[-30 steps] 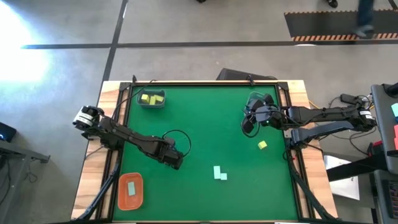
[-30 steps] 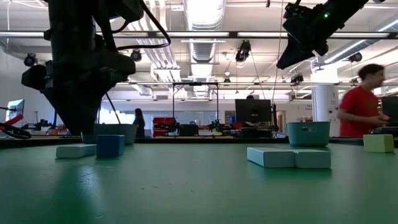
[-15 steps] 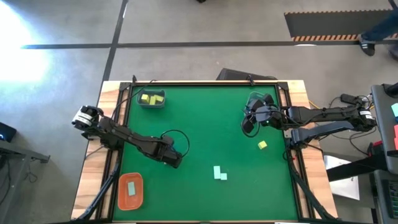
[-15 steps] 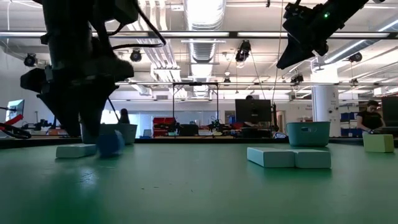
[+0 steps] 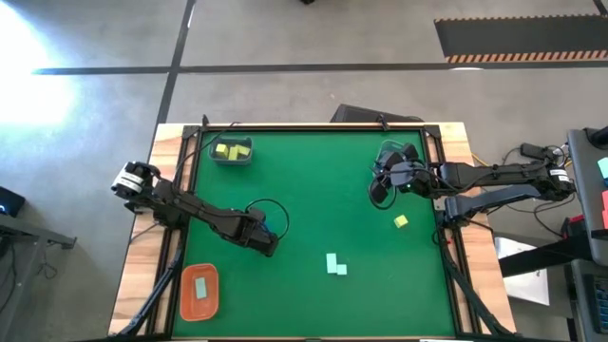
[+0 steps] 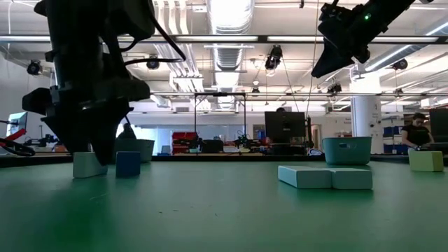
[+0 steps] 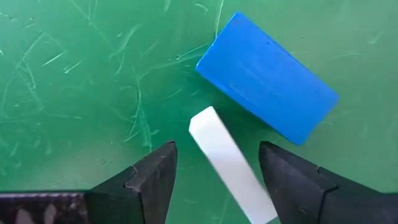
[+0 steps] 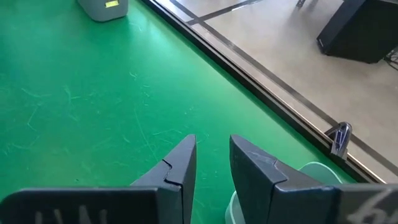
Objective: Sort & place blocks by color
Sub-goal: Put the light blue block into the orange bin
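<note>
Left gripper (image 7: 214,180) set low over the green worktop (image 5: 323,204), its fingers (image 7: 152,180) released and spread. A pale mint block (image 7: 231,165), long and narrow, lies between the fingers without visibly touching either one, running slantwise out past the fingertips. Just beyond the fingertips a blue block (image 7: 267,78) lies flat, its near edge almost meeting the far end of the mint block. In the low view the same two blocks stand side by side beneath the left arm.

Right gripper (image 8: 211,158) held raised above the far right part of the worktop, fingers nearly closed with only a narrow gap and nothing between them. A grey-blue tray (image 8: 311,177) shows partly beneath and beside the right fingers.

Well apart from both sets of fingers: a yellow block (image 5: 401,221); a pair of mint blocks (image 5: 334,264) touching each other; a second grey-blue tray (image 5: 231,152) holding yellow blocks; and an orange tray (image 5: 199,291) holding one mint block.
</note>
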`<state>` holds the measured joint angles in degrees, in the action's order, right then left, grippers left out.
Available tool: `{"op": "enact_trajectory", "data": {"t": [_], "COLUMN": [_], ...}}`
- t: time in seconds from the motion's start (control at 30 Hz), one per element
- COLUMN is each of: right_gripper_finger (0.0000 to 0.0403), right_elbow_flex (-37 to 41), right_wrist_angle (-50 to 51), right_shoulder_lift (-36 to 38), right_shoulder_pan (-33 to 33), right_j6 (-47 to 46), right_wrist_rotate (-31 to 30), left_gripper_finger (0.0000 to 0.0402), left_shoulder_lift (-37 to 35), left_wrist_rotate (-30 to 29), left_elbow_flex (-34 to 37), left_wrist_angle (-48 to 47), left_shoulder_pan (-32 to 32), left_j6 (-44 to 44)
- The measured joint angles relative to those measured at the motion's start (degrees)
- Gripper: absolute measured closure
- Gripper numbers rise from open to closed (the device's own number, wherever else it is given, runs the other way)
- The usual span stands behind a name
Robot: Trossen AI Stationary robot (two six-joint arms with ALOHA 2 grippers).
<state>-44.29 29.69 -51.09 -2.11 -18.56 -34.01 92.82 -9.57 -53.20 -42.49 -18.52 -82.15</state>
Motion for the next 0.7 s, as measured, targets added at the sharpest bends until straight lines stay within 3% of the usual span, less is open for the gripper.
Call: {"op": "enact_trajectory", "data": {"t": [0.23,0.53,0.7], "right_gripper_finger": [0.0319,0.0319,0.0319], "right_elbow_flex": [0.0,0.0,0.0], "right_wrist_angle": [0.02,0.04,0.04], "right_shoulder_lift": [0.0,0.0,0.0], "right_shoulder_pan": [0.02,0.01,0.01], "right_j6": [0.08,0.0,0.05], "right_wrist_rotate": [0.03,0.05,0.05], "left_gripper_finger": [0.0226,0.0363,0.0363], "left_shoulder_lift": [0.0,-0.06,-0.18], "left_wrist_rotate": [-0.01,-0.05,-0.08], "left_elbow_flex": [0.08,0.08,-0.61], "left_wrist_angle": [0.1,0.01,-0.8], "left_shoulder_pan": [-0.09,-0.13,-0.13], "left_j6": [0.02,0.51,1.73]}}
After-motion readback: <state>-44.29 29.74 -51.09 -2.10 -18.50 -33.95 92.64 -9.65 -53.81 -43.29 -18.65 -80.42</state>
